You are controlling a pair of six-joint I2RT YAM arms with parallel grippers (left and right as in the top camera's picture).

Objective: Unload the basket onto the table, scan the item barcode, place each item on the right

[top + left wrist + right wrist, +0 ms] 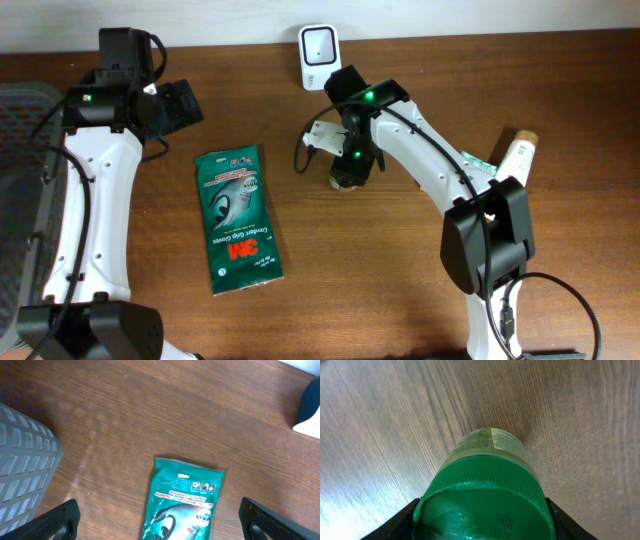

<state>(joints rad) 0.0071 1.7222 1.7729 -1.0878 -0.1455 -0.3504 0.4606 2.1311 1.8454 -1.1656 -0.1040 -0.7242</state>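
Green lid (485, 497) shows at the right wrist, hidden overhead

We see the brown wooden table (400, 290) lit evenly and warmly from above in the overhead view, sharp throughout, with only soft, short shadows. The glossy green foil packet (237, 220) carries a pale sheen. In the left wrist view a faint streak of glare crosses the grain. In the right wrist view the green ribbed plastic lid (485, 495) looms close and slightly soft. The wood glares at lower left, and a dark shadow lies just beyond the lid.
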